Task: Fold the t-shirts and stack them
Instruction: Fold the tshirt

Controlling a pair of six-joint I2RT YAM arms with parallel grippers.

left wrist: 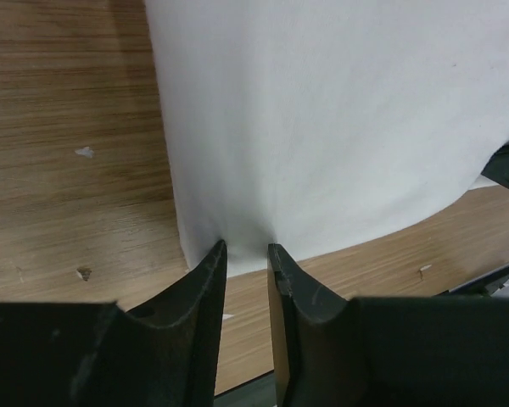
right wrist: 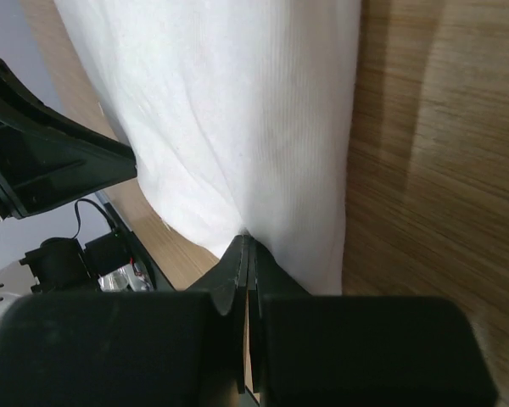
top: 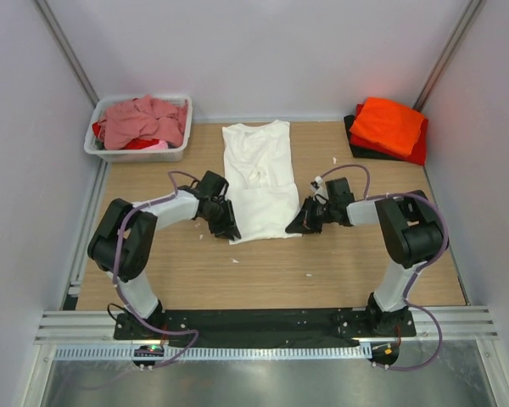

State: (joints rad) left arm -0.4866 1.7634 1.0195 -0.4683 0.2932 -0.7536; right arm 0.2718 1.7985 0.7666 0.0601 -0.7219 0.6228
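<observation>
Shirts sit in three places on the wooden table (top: 195, 271). The white t-shirt (top: 259, 178) lies flat in the middle between the two arms. Its sleeves are tucked in so it makes a long panel, with the collar at the far end and the hem nearest the arm bases.

The left claw (top: 229, 229) is down at the near left corner of that hem. In the left wrist view its two black fingers (left wrist: 208, 288) are spread by a narrow gap, and their tips just meet the edge of the white t-shirt (left wrist: 339, 127). The cloth puckers slightly there.

The right claw (top: 295, 227) is at the near right corner. In the right wrist view its fingers (right wrist: 225, 284) are pressed together with no gap. Creases in the white t-shirt (right wrist: 237, 110) run down to the tips, so it is pinching the hem edge.

A white plastic tub (top: 140, 155) stands at the far left corner. It holds a crumpled dusty-pink shirt (top: 144, 119) with some red cloth (top: 98, 130) showing under it.

At the far right corner is a folded stack, well apart from the white one. The orange shirt (top: 390, 123) is on top, the red shirt (top: 417, 151) below it, and the black shirt (top: 356, 144) at the bottom.

A few small white scraps lie on the wood near the arms.
</observation>
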